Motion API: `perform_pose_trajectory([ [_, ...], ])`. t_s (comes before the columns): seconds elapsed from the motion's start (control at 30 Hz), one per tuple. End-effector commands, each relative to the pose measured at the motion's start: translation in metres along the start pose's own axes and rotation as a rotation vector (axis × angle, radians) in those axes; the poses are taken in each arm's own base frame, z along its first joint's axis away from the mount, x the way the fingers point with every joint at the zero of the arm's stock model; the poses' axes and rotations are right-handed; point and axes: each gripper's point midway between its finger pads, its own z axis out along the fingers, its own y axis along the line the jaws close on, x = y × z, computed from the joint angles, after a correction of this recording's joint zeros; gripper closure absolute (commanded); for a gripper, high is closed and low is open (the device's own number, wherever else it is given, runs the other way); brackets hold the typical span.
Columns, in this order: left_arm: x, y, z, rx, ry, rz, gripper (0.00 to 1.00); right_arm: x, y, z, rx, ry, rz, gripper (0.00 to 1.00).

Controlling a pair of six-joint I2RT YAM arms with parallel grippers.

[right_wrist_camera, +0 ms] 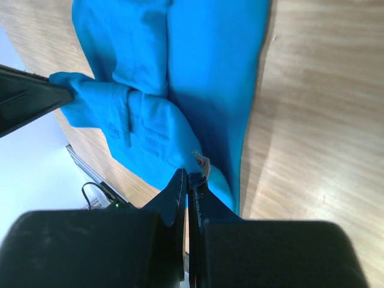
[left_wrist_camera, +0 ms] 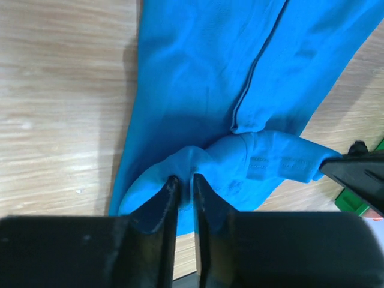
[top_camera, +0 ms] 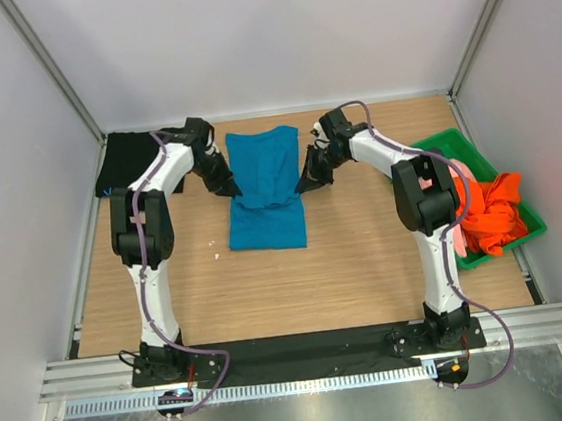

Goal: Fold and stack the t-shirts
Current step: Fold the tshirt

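Observation:
The teal-blue t-shirt (top_camera: 265,188) lies lengthwise in the middle of the table, folded to a narrow strip. My left gripper (top_camera: 228,187) is shut on its left edge (left_wrist_camera: 180,168). My right gripper (top_camera: 305,182) is shut on its right edge (right_wrist_camera: 180,150). Both lift the cloth slightly at mid-length, so it bunches between them. The black t-shirt (top_camera: 127,162) lies at the back left corner. The orange t-shirt (top_camera: 492,210) and the pink t-shirt (top_camera: 462,237) lie heaped in the green tray at the right.
The green plastic tray (top_camera: 442,141) stands at the right edge of the table. White walls and metal rails close in the table at the back and sides. A small white speck (top_camera: 212,243) lies on the wood left of the blue shirt.

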Motion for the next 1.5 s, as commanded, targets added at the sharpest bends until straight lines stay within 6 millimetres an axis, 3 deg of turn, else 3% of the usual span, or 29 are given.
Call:
perform_pose_trajectory([
  [0.0, -0.025, -0.02, -0.01, 0.075, -0.062, 0.028, 0.82, -0.022, 0.01, 0.001, -0.045, -0.03, -0.004, 0.97],
  [0.03, -0.03, -0.017, -0.011, 0.052, -0.084, 0.026, 0.73, -0.028, 0.009, 0.002, -0.047, -0.042, -0.004, 0.97],
  [0.13, -0.048, -0.013, -0.024, -0.011, -0.146, 0.04, 0.62, -0.046, 0.006, 0.003, -0.044, -0.061, 0.027, 0.84],
  [0.17, -0.053, -0.013, -0.029, -0.02, -0.165, 0.054, 0.6, -0.05, 0.001, 0.007, -0.028, -0.062, 0.033, 0.73],
  [0.2, -0.06, -0.01, -0.036, -0.03, -0.189, 0.048, 0.58, -0.065, 0.011, -0.002, -0.034, -0.099, 0.007, 0.69],
  [0.23, -0.066, -0.014, -0.051, -0.028, -0.223, 0.053, 0.54, -0.066, 0.006, -0.005, 0.01, -0.092, 0.021, 0.67],
  [0.27, -0.07, -0.013, -0.059, -0.035, -0.246, 0.052, 0.52, -0.08, 0.018, -0.017, 0.011, -0.129, -0.013, 0.64],
  [0.3, -0.072, -0.011, -0.067, -0.039, -0.262, 0.053, 0.51, -0.081, 0.013, -0.018, 0.044, -0.127, -0.039, 0.63],
  [0.33, -0.07, -0.012, -0.083, -0.037, -0.285, 0.06, 0.47, -0.076, 0.003, -0.026, 0.124, -0.116, -0.032, 0.61],
  [0.4, -0.063, -0.01, -0.095, -0.045, -0.286, 0.09, 0.45, -0.077, 0.009, -0.048, 0.167, -0.144, -0.083, 0.57],
  [0.47, -0.045, -0.007, -0.108, -0.038, -0.278, 0.11, 0.45, -0.059, 0.007, -0.055, 0.23, -0.129, -0.107, 0.56],
  [0.5, -0.037, -0.005, -0.11, -0.032, -0.272, 0.121, 0.45, -0.051, 0.009, -0.059, 0.245, -0.129, -0.121, 0.56],
  [0.53, -0.02, 0.001, -0.113, -0.025, -0.267, 0.125, 0.46, -0.04, 0.029, -0.067, 0.245, -0.158, -0.17, 0.55],
  [0.57, -0.012, 0.004, -0.114, -0.018, -0.265, 0.126, 0.46, -0.022, 0.023, -0.06, 0.268, -0.126, -0.17, 0.55],
  [0.63, 0.008, 0.01, -0.116, -0.004, -0.249, 0.129, 0.47, -0.002, 0.043, -0.061, 0.277, -0.157, -0.217, 0.55],
  [0.67, 0.026, 0.02, -0.116, -0.008, -0.227, 0.124, 0.47, 0.019, 0.044, -0.048, 0.334, -0.147, -0.256, 0.54],
  [0.73, 0.044, 0.02, -0.12, 0.029, -0.209, 0.129, 0.49, 0.034, 0.049, -0.038, 0.399, -0.181, -0.26, 0.52],
  [0.77, 0.054, 0.023, -0.119, 0.035, -0.196, 0.124, 0.49, 0.036, 0.041, -0.033, 0.463, -0.212, -0.259, 0.51],
  [0.8, 0.07, 0.025, -0.125, 0.055, -0.192, 0.128, 0.49, 0.048, 0.051, -0.021, 0.459, -0.21, -0.273, 0.51],
  [0.87, 0.087, 0.03, -0.129, 0.067, -0.184, 0.119, 0.49, 0.054, 0.054, -0.005, 0.468, -0.23, -0.26, 0.49],
  [0.93, 0.109, 0.037, -0.136, 0.081, -0.179, 0.119, 0.48, 0.057, 0.062, 0.007, 0.478, -0.264, -0.3, 0.48],
  [1.13, 0.147, 0.053, -0.15, 0.072, -0.166, 0.133, 0.48, 0.053, 0.057, 0.043, 0.488, -0.274, -0.287, 0.47],
  [1.3, 0.155, 0.063, -0.154, 0.037, -0.156, 0.157, 0.48, 0.04, 0.056, 0.058, 0.497, -0.293, -0.319, 0.47],
  [1.47, 0.157, 0.065, -0.152, 0.032, -0.148, 0.155, 0.49, 0.02, 0.067, 0.062, 0.495, -0.344, -0.35, 0.47],
])
